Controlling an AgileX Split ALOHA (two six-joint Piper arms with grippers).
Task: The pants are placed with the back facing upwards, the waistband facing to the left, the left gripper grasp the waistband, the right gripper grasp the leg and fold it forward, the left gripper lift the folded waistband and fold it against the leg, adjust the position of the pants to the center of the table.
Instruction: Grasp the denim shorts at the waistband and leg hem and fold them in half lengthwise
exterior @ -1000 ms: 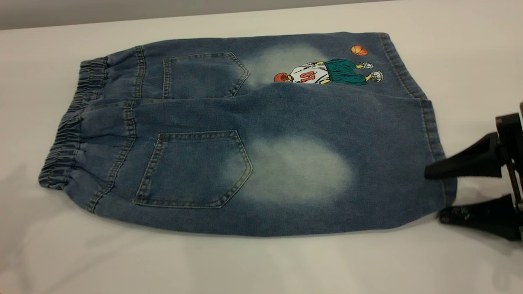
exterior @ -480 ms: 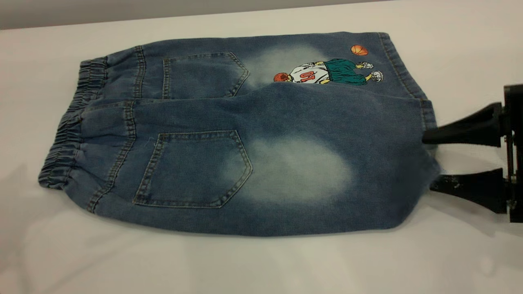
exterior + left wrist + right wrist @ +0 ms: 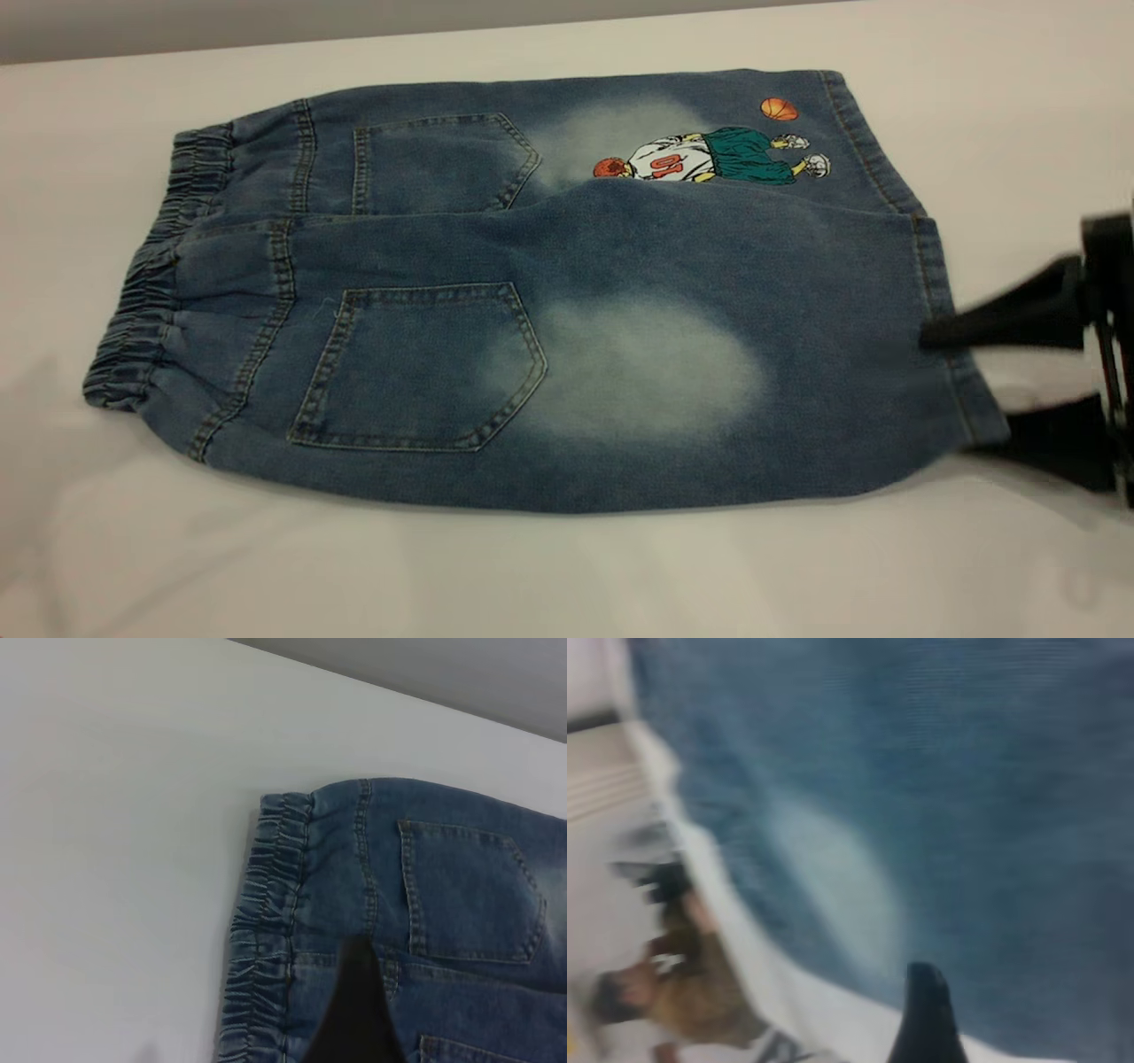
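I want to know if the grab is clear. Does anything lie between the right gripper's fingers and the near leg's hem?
Nothing. In the exterior view the right gripper straddles the hem of the leg: upper finger over it, lower finger at its corner.

Blue denim pants (image 3: 532, 292) — pale faded ovals, an orange-and-green cartoon player (image 3: 709, 159) (white jersey) — on a white-grey table (image 3: 567, 576).

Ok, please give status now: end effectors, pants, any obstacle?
Right end effector open, straddling the leg hem. Left end effector above the waistband. Pants flat, unfolded. No obstacle seen.
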